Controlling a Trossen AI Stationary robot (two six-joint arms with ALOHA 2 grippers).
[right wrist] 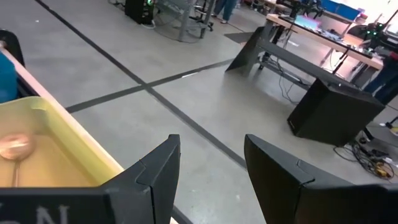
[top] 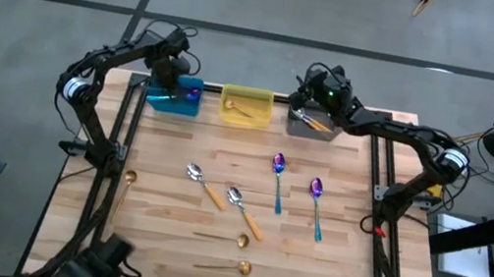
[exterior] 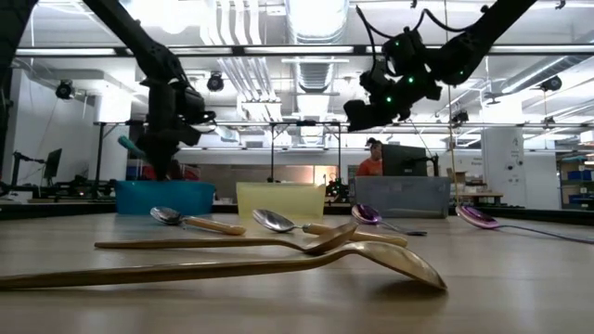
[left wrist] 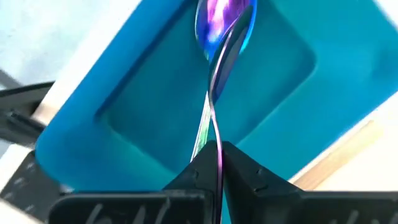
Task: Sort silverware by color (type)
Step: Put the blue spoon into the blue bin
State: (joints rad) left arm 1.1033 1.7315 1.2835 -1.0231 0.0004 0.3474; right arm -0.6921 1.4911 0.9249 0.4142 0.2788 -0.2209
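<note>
My left gripper [top: 173,79] hangs over the blue bin [top: 173,103] at the far left, shut on a purple-blue spoon [left wrist: 219,37] with a teal handle. My right gripper [right wrist: 211,168] stands open and holds nothing; it is above the far edge, by the gray bin [top: 315,125], pointing past the table. On the table top lie two purple spoons [top: 278,177] [top: 316,205], two orange-handled spoons [top: 206,185] [top: 245,211] and three gold spoons [top: 225,266] [top: 221,239] [top: 125,189]. My left gripper pinches the spoon's thin handle [left wrist: 211,134] between its two fingertips [left wrist: 239,165], coming from above and pointing down. The bowl end [left wrist: 222,18] reaches out over the blue bin's hollow. The spoon is lifted off the table.
The yellow bin [top: 246,99] between the blue and gray ones holds a gold spoon [right wrist: 13,146]. Orange-handled spoons [top: 314,121] lie in the gray bin. The three bins line the far edge. A person [exterior: 371,160] shows in the room beyond the table.
</note>
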